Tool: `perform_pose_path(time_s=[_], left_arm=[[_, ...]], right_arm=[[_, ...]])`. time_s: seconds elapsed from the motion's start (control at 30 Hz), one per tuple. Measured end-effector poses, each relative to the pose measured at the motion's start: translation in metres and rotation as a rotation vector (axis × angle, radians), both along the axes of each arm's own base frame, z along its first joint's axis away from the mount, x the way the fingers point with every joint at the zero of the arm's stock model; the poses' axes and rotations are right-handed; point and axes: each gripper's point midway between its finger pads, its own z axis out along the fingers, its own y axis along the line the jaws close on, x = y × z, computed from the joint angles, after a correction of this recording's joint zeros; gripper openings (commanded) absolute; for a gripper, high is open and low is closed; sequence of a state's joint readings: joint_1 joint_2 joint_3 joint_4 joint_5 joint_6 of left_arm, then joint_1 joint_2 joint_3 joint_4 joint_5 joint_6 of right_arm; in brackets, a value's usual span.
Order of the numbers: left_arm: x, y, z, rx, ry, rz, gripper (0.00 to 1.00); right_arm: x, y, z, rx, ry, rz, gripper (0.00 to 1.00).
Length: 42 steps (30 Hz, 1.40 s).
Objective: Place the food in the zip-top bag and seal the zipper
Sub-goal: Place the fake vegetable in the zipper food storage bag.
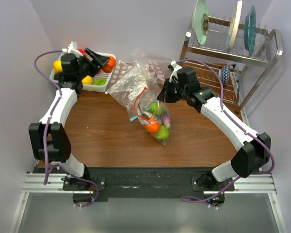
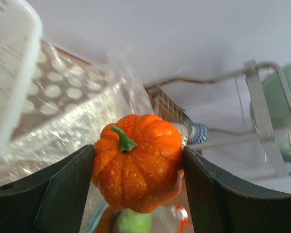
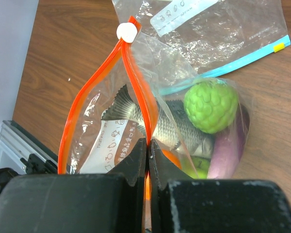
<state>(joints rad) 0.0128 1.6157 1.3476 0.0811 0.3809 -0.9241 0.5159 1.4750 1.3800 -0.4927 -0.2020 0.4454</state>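
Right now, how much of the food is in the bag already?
Done: a green fruit, a fish and more sit in the zip-top bag. In hand: the left gripper holds the pumpkin; the right gripper pinches the zipper, mouth open. Left: the pumpkin, the food in the basket, then sealing.

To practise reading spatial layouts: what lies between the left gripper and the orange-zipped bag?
In the top view, crumpled clear plastic with pale dots lies between the left gripper, holding a pumpkin, and the zip-top bag.
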Motion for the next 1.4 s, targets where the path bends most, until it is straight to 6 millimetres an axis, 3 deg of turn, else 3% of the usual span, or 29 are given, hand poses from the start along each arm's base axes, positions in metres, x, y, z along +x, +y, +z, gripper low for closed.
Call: perform_pose_path(time_s=[0.27, 0.57, 1.03, 1.2, 1.3, 1.4], left_arm=[[-0.084, -0.093, 0.012, -0.033, -0.028, -0.247, 0.56], [-0.153, -0.165, 0.027, -0.048, -0.071, -0.419, 0.56], [-0.172, -0.195, -0.013, 0.102, -0.009, -0.379, 0.56], [-0.175, -0.200, -0.043, 0.196, 0.055, -0.371, 0.59], [-0.180, -0.205, -0.063, 0.260, 0.099, -0.377, 0.64], [-0.187, -0.209, -0.075, 0.310, 0.126, -0.383, 0.77]], right_arm=[[0.000, 0.001, 0.002, 0.005, -0.002, 0.005, 0.00], [0.000, 0.002, 0.005, 0.011, -0.006, 0.009, 0.00], [-0.002, 0.001, 0.012, 0.015, -0.005, 0.004, 0.00], [-0.003, -0.002, 0.017, 0.015, -0.016, -0.007, 0.00], [-0.005, -0.004, 0.024, 0.026, -0.031, -0.009, 0.00], [-0.007, -0.005, 0.029, 0.032, -0.042, -0.008, 0.00]])
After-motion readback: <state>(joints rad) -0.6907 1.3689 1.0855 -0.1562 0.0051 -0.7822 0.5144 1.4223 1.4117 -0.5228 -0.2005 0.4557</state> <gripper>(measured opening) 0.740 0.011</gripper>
